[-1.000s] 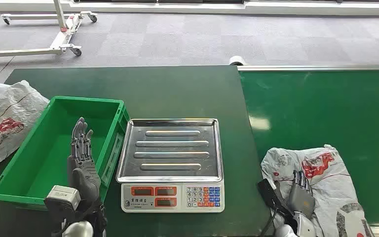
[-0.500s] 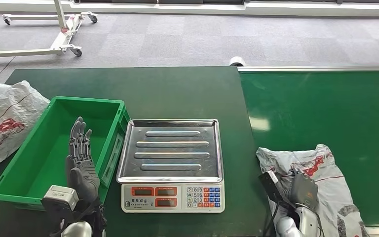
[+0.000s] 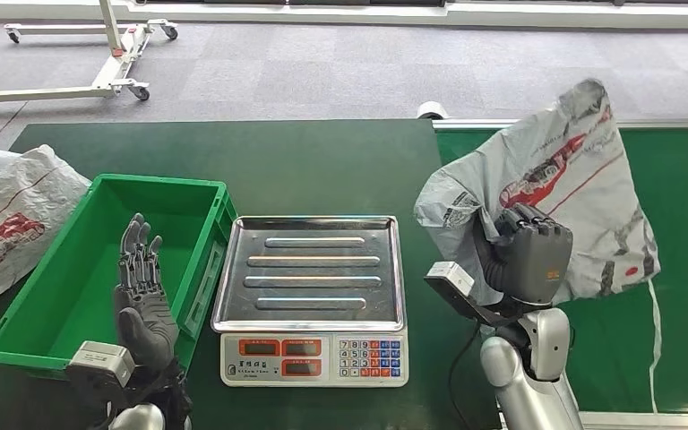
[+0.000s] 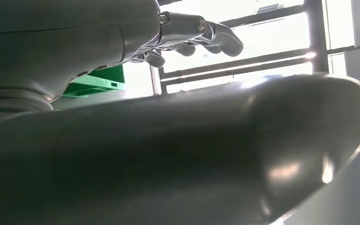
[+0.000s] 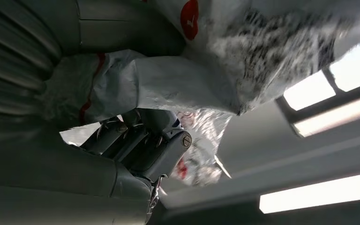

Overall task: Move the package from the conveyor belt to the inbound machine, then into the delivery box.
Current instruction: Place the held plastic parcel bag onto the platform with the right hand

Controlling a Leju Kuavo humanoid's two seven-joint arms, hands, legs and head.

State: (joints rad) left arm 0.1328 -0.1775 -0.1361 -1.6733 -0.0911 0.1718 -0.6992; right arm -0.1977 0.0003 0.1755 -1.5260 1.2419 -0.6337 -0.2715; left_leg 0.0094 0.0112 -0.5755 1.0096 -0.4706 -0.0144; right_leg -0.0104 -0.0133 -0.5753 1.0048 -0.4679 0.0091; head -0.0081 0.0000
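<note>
My right hand grips a grey plastic package with red print and holds it up in the air, over the seam between the table and the green conveyor belt. In the right wrist view the fingers are wrapped in the package. The inbound machine is a scale with a steel tray, and it stands just left of the package. The green delivery box sits left of the scale. My left hand hovers open above the box's near right part, fingers spread.
A second grey and red package lies on the table at the far left, beside the box. A white wheeled frame stands on the carpet beyond the table. The scale's keypad faces me.
My right hand has closed on the package and lifted it off the belt, up and toward the scale. The left hand has barely moved.
</note>
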